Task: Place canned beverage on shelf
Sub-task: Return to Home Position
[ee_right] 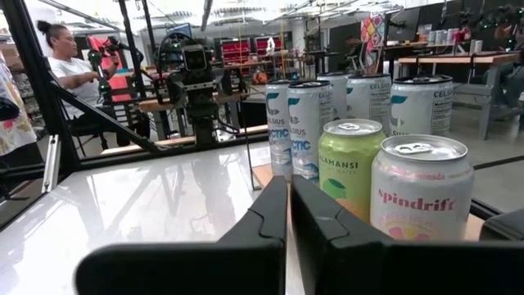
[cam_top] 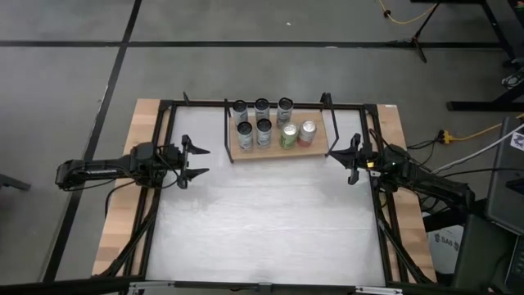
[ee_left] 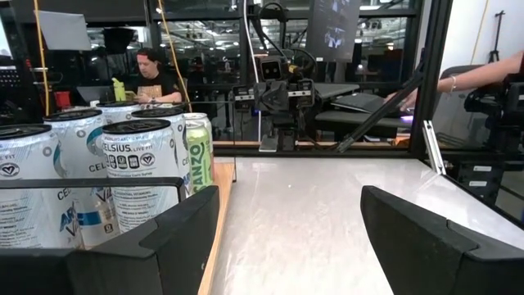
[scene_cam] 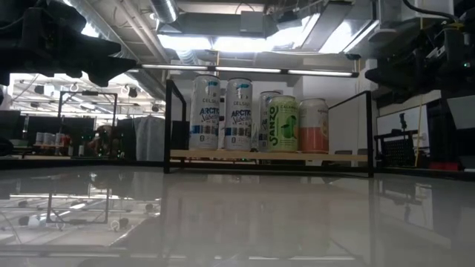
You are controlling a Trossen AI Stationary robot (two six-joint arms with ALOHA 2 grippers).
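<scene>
- I see the shelf at the 12 o'clock edge of the white tabletop, holding 7 upright cans in 2 rows.
- The front row has 2 white-blue cans, then the green can and the Spindrift can toward 3 o'clock. 3 more cans stand behind them.
- The right gripper sits just beside the shelf's 3 o'clock end, fingers together on nothing.
- The left gripper sits at the shelf's 8 o'clock, apart from it, fingers spread wide and empty.
</scene>
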